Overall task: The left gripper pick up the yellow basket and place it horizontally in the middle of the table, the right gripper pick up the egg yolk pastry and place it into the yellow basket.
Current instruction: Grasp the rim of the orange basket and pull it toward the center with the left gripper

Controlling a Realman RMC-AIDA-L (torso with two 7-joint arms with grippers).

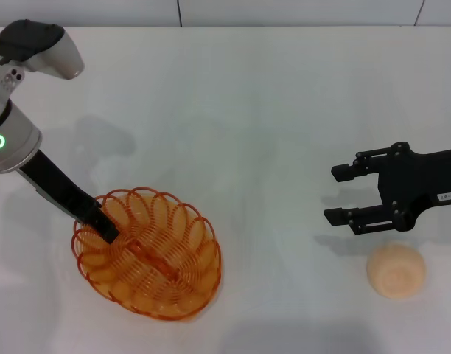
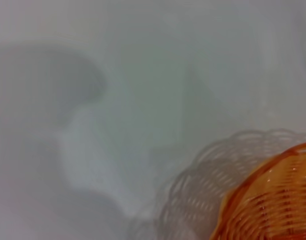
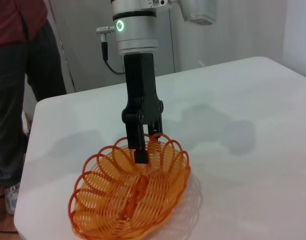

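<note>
The yellow basket lies at the front left of the white table, its long axis running diagonally. My left gripper reaches down onto its back-left rim, fingers still open across the wire loops. From the right wrist view, one finger of the left gripper sits inside the yellow basket and one outside. A corner of the yellow basket shows in the left wrist view with its shadow beneath. My right gripper hovers open at the right, just behind the egg yolk pastry, apart from it.
A person in dark trousers and a red top stands beyond the table edge on the basket's side. The table's front edge runs close to the basket. Bare tabletop lies between the basket and the pastry.
</note>
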